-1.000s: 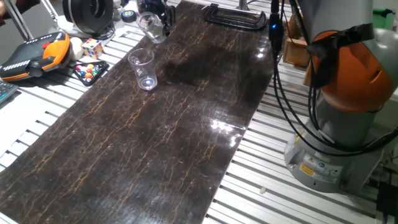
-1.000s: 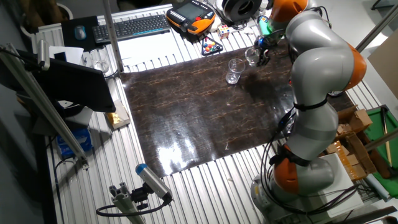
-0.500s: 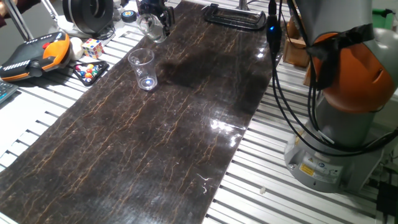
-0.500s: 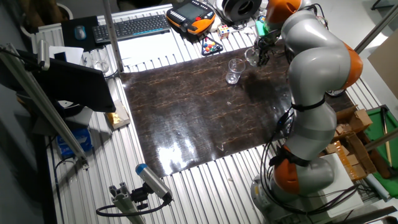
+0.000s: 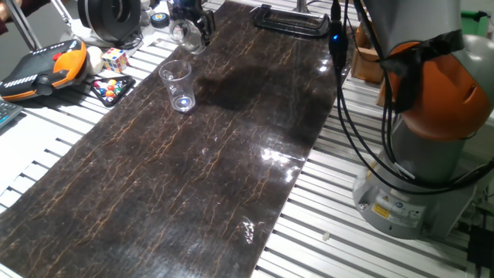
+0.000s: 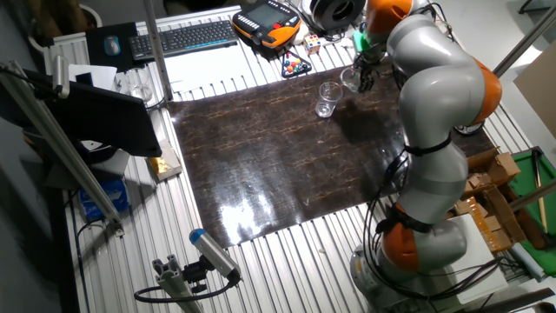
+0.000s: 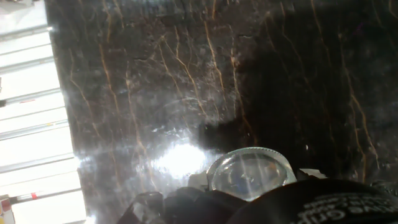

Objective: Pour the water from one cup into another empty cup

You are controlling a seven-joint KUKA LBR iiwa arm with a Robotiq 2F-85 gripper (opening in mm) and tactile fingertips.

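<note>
My gripper (image 5: 192, 21) is shut on the short clear glass tumbler (image 5: 183, 34) and holds it well above the far end of the dark marbled mat (image 5: 231, 139). The tumbler also shows in the other fixed view (image 6: 351, 80), and in the hand view (image 7: 249, 174), where it is seen end-on between the dark fingers (image 7: 305, 202). The taller tapered clear cup (image 5: 177, 83) stands upright on the mat, a little nearer than the gripper and apart from it. It also shows in the other fixed view (image 6: 327, 98). I cannot tell whether either cup holds water.
An orange teach pendant (image 5: 38, 66), a Rubik's cube (image 5: 114, 58) and a small tray of coloured balls (image 5: 110, 87) lie left of the mat. A black clamp (image 5: 289, 19) lies at its far end. The robot base (image 5: 421, 162) stands to the right. A keyboard (image 6: 187, 36) lies beyond.
The gripper with the tumbler has hardly moved. The tall cup has not moved.
</note>
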